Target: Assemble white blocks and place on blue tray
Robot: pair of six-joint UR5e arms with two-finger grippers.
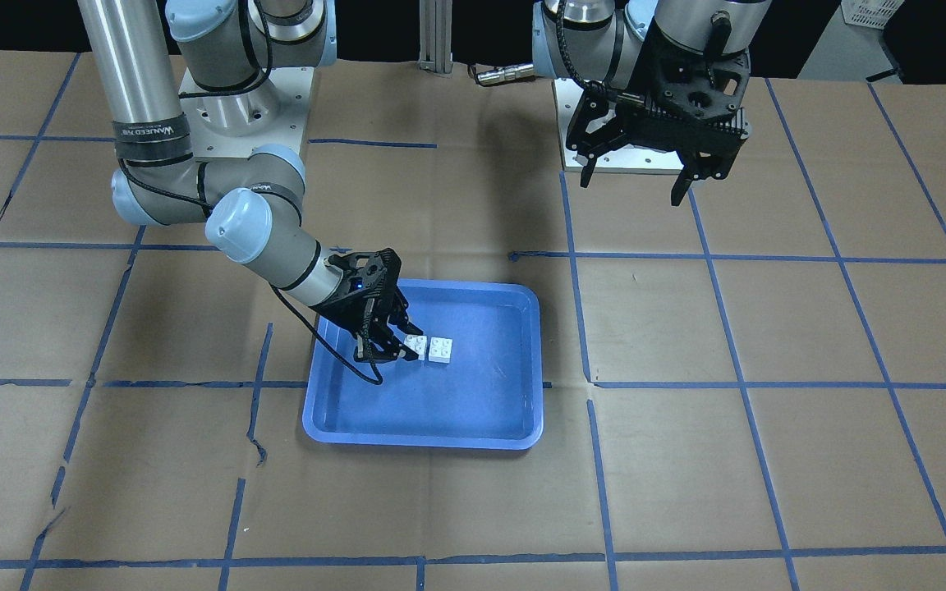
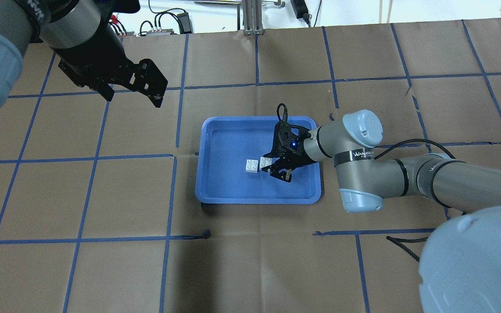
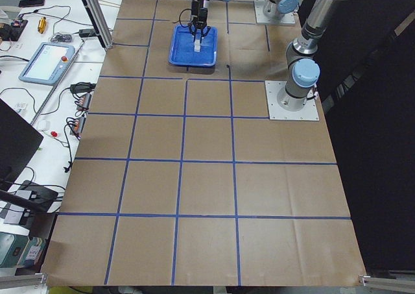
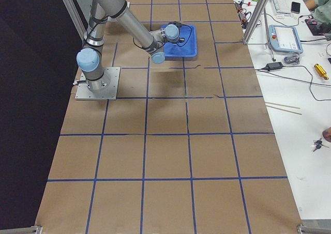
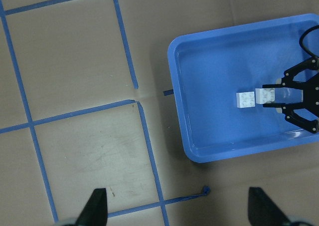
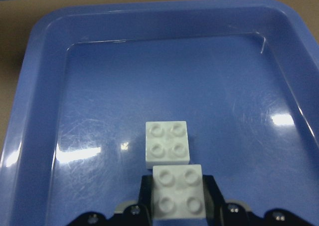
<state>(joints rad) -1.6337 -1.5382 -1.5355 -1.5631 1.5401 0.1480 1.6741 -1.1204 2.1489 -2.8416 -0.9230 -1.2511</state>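
Observation:
Two white blocks lie side by side, studs up, on the floor of the blue tray (image 1: 424, 443). My right gripper (image 1: 395, 345) reaches low into the tray and is shut on the near white block (image 6: 178, 191), with a black finger tight against each side. The other white block (image 6: 167, 142) sits just ahead of it, touching or nearly touching. Both show in the overhead view, the held one (image 2: 265, 163) and the free one (image 2: 252, 166). My left gripper (image 2: 133, 87) hangs open and empty, high above the table and away from the tray (image 2: 255, 201).
The table is brown paper with a blue tape grid (image 2: 176, 156). The arm bases are bolted on plates (image 1: 637, 156) at the robot's side. A side bench with a pendant (image 3: 48, 60) and cables runs along the far edge of the table.

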